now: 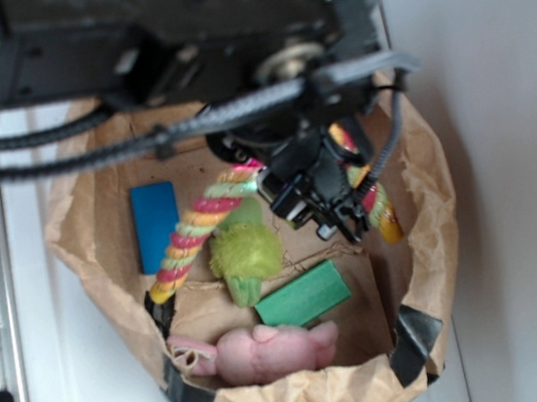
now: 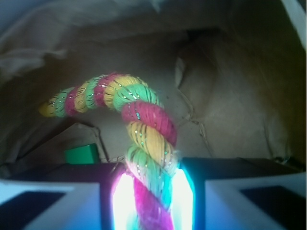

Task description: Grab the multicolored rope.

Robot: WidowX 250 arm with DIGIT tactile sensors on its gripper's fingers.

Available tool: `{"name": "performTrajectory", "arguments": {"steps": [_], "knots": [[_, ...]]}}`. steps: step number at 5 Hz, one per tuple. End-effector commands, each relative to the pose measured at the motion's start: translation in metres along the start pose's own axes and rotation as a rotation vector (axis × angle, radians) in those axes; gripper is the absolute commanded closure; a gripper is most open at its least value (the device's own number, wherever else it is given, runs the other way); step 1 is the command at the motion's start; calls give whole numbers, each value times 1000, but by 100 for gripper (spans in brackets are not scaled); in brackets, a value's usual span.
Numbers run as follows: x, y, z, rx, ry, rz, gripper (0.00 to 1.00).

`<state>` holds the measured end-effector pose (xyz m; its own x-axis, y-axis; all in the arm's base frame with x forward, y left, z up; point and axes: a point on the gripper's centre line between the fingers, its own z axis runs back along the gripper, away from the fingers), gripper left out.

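The multicolored rope [image 1: 198, 227] is a thick twist of red, pink, yellow and light green strands lying bent inside a brown paper bag [image 1: 431, 191]. One yellow end rests at the bag's left wall; the other arm of the rope runs down the right side, partly hidden behind my gripper [image 1: 337, 214]. In the wrist view the rope [image 2: 144, 120] arches away from me and passes straight between my fingers. My gripper [image 2: 151, 194] is shut on it, both jaws pressing its sides.
Also in the bag are a blue block [image 1: 157, 226], a fuzzy lime-green plush [image 1: 244, 253], a green block [image 1: 303, 295] [image 2: 81, 154] and a pink plush toy [image 1: 272, 351]. The bag's crumpled walls rise all around. The black arm body [image 1: 159, 28] overhangs the back.
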<state>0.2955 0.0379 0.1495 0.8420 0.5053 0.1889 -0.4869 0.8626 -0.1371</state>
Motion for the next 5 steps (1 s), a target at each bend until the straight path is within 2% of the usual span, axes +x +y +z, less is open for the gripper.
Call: {"name": "performTrajectory", "arguments": {"steps": [1, 2, 4, 5], "knots": [[15, -4, 42, -34, -147, -290, 100], [10, -10, 56, 28, -156, -315, 100], [6, -17, 73, 58, -120, -318, 100], [3, -22, 71, 65, -167, -311, 100]]}}
